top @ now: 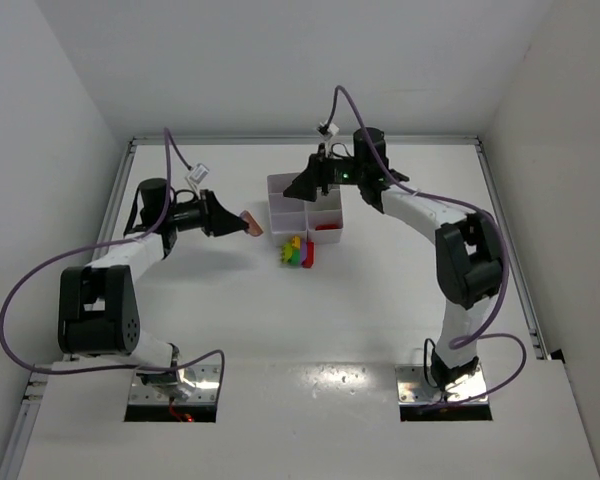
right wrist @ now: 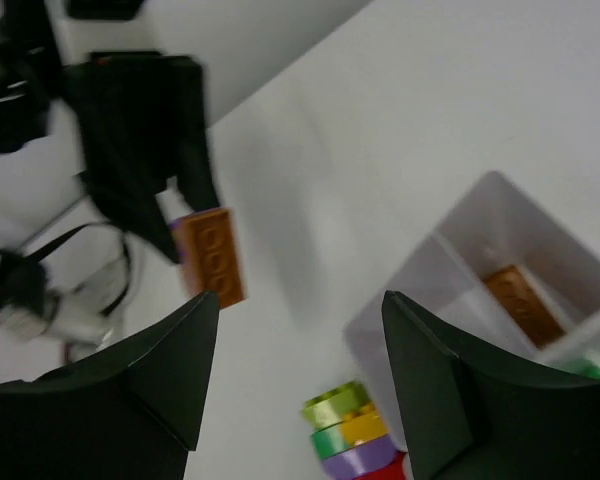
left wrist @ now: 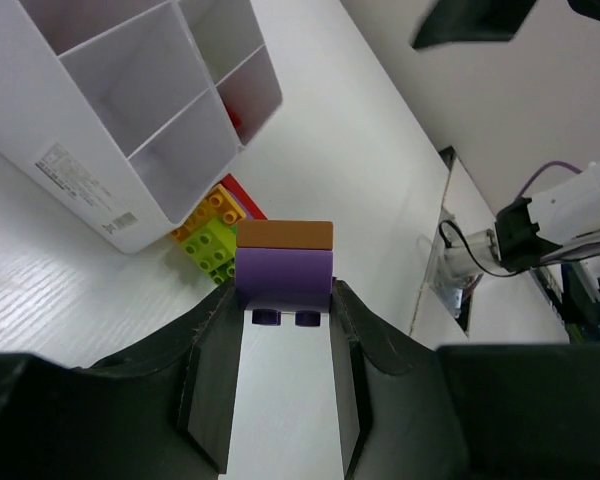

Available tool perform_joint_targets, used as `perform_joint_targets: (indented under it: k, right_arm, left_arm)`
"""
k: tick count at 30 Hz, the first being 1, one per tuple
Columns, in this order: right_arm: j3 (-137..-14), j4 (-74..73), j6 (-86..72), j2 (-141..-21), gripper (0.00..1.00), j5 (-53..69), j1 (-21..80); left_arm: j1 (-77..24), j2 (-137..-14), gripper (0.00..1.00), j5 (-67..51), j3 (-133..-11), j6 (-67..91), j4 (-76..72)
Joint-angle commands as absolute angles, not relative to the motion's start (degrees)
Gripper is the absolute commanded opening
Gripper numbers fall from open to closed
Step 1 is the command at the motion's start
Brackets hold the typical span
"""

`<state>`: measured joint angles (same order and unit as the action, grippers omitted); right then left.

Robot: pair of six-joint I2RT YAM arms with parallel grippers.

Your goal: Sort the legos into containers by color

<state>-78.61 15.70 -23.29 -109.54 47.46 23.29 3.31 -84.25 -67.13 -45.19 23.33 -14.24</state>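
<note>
Left gripper (left wrist: 285,298): black fingers pressed against the sides of a purple plastic brick (left wrist: 285,275). An orange-brown plastic brick (left wrist: 285,235) was stacked on top of it. The pair was held above the table, to the left of the tray.

Right gripper (right wrist: 302,305): jaws spread with nothing between them, hanging over the white six-compartment plastic tray (top: 271,200).

Tray contents: a second orange-brown brick (right wrist: 520,305) lay flat in one compartment. A red piece (top: 327,226) lay in the near right compartment.

Loose pile of small bricks (top: 298,252), yellow, green, red and purple, sat on the table just beside the tray's near wall.

Writing: a small white sticker (left wrist: 85,190) with dark print was on the tray's outer wall. The print was too small to read.

Surface: a plain white table (top: 380,300) closed in by white walls (top: 280,60) on three sides. A metal rail (top: 512,250) ran along its edge.
</note>
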Motion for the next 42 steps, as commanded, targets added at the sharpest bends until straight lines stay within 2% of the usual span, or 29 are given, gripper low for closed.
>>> perform_joint_targets:
  k: [1, 2, 6, 8, 26, 28, 30, 35, 40, 42]
  right_arm:
    - [-77.7, 15.12, -26.02, -108.19, 0.67, 67.3, 24.52]
    - [-77.7, 14.25, -26.02, -108.8, 0.67, 70.89, 25.22]
    - [-79.53, 12.67, -27.07, -111.7, 0.7, 73.03, 27.24]
    - [-80.85, 12.66, -28.03, -113.02, 0.72, 73.04, 27.25]
    - [-85.08, 20.74, -35.24, -116.89, 0.73, 71.89, 28.3]
    - [-85.08, 20.74, -35.77, -116.89, 0.68, 72.42, 28.3]
    - [-85.08, 20.74, -35.77, -116.89, 0.55, 72.42, 28.3]
    - [-84.55, 21.79, -35.77, -116.37, 0.36, 72.42, 28.3]
    - [-83.41, 22.32, -35.77, -115.22, 0.12, 72.42, 27.6]
    - [-82.88, 22.32, -35.77, -114.7, 0.08, 72.42, 26.28]
  left_arm:
    - [2.55, -83.76, 0.09, -71.89, -47.46, 24.78, -21.26]
    - [1.85, -84.28, 0.09, -72.59, -47.46, 25.57, -22.23]
    - [0.35, -86.48, 0.09, -74.09, -50.27, 27.77, -24.35]
    - [-0.96, -86.48, 0.09, -74.61, -51.94, 27.77, -24.35]
    - [-5.62, -87.54, 0.09, -75.67, -54.41, 26.29, -20.13]
    - [-5.62, -87.54, 0.09, -75.67, -54.4, 26.28, -20.13]
    - [-5.62, -88.15, 0.09, -76.2, -53.8, 25.75, -20.13]
    - [-5.62, -88.15, 0.09, -76.2, -53.79, 25.23, -19.52]
    - [-5.62, -88.15, 0.09, -76.2, -53.79, 21.45, -15.21]
    - [-5.62, -88.15, 0.09, -76.2, -53.27, 20.4, -13.89]
